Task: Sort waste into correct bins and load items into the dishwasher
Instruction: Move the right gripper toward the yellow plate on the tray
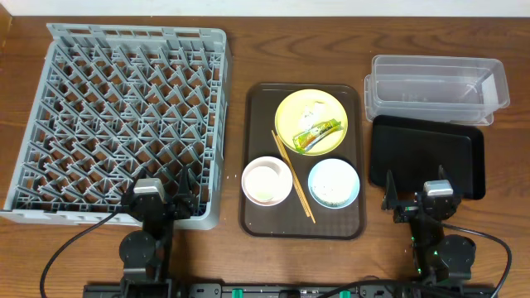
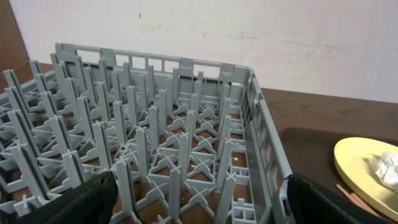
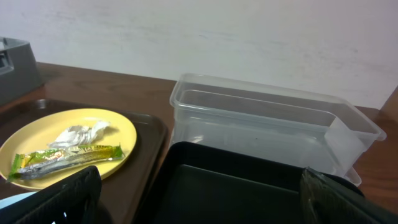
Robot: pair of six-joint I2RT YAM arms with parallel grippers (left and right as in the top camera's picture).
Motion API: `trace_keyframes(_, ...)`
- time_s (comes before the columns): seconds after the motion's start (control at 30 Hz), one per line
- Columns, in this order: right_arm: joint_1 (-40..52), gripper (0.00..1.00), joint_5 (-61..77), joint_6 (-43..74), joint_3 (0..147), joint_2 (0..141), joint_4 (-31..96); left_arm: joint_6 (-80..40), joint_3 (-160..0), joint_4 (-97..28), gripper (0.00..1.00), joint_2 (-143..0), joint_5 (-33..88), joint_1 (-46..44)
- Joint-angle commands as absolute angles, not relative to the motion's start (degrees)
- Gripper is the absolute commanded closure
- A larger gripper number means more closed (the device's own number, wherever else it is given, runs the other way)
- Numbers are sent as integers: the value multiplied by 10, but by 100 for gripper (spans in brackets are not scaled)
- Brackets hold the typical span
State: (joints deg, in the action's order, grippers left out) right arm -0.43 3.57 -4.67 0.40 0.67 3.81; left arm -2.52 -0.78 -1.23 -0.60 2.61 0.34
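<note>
Both arms rest at the near edge of the worktop (image 1: 507,165). The piece that matters for a first move is the small crinkled green-and-yellow snack wrapper (image 3: 65,158). It lies on the round yellow plate (image 1: 290,116), at the far end of the dark brown serving tray (image 1: 302,225) in the middle of the worktop.

From the right pincer (image 1: 414,197) the wrapper is off to the left and further toward the far edge. From the left pincer (image 1: 157,197) it is to the right and clearly a longer reach, so I'd judge the right arm the nearer one.

The wrapper's long axis runs on a slant, its near end toward the worktop's left edge and its other end toward the far right corner. A pincer coming in would want its jaws set across that slant. The wrapper looks thin, flat and shiny, lying loose just beside a white crumpled tissue.

Both pincers stand wide open with nothing between the fingers. The clear plastic rectangular tub (image 1: 431,91) and shallow glossy black tray (image 1: 422,153) sit straight ahead of the right pincer, and the grey plastic dish rack (image 1: 116,116) sits ahead of the left.
</note>
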Motion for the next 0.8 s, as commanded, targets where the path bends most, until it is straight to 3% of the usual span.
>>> trace_keyframes(0.0, -3, 1, 32, -50, 3, 3, 41, -15, -2, -39, 12, -3, 17, 6)
trace_keyframes(0.77, -3, 1, 26, -46, 3, 3, 41, -15, -2, -39, 12, -3, 17, 6)
